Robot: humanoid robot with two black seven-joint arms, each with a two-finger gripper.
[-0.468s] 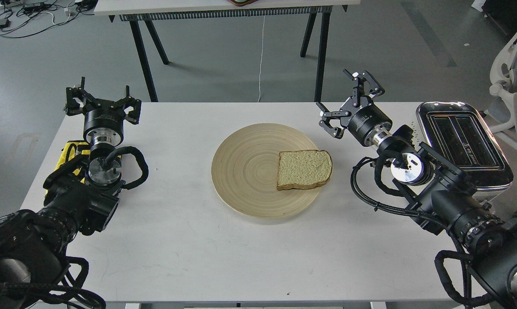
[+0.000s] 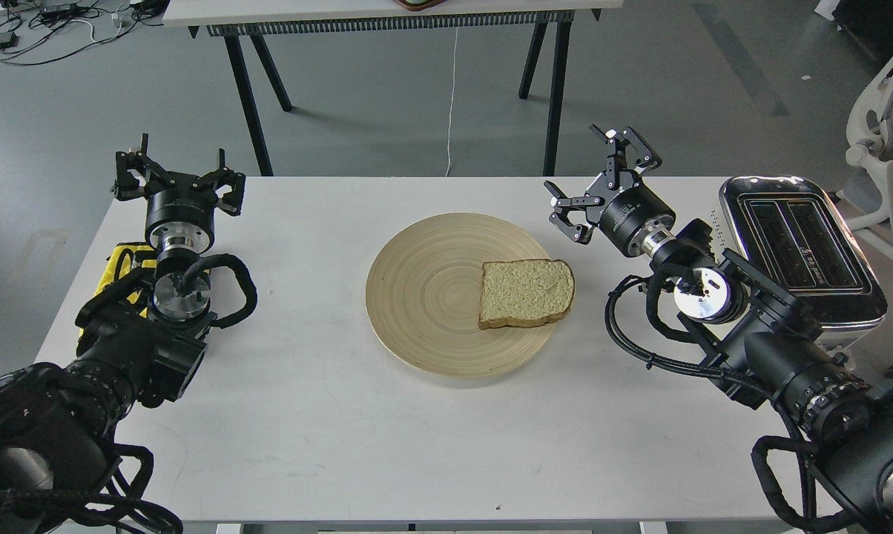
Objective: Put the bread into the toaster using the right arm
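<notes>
The bread (image 2: 526, 292), a pale speckled slice with a brown crust, lies flat on the right part of a round wooden plate (image 2: 424, 297). The toaster (image 2: 802, 245), cream with a shiny chrome top and two empty slots, stands at the table's right edge. My right gripper (image 2: 598, 178) is open and empty, raised above the table behind and to the right of the bread, between plate and toaster. My left gripper (image 2: 176, 174) is open and empty at the far left corner of the table.
The white table (image 2: 328, 415) holds the plate in its middle. A yellow object (image 2: 124, 263) lies beside my left arm. Another table's black legs (image 2: 250, 81) stand behind on the grey floor. A white chair (image 2: 880, 133) stands behind the toaster at the right.
</notes>
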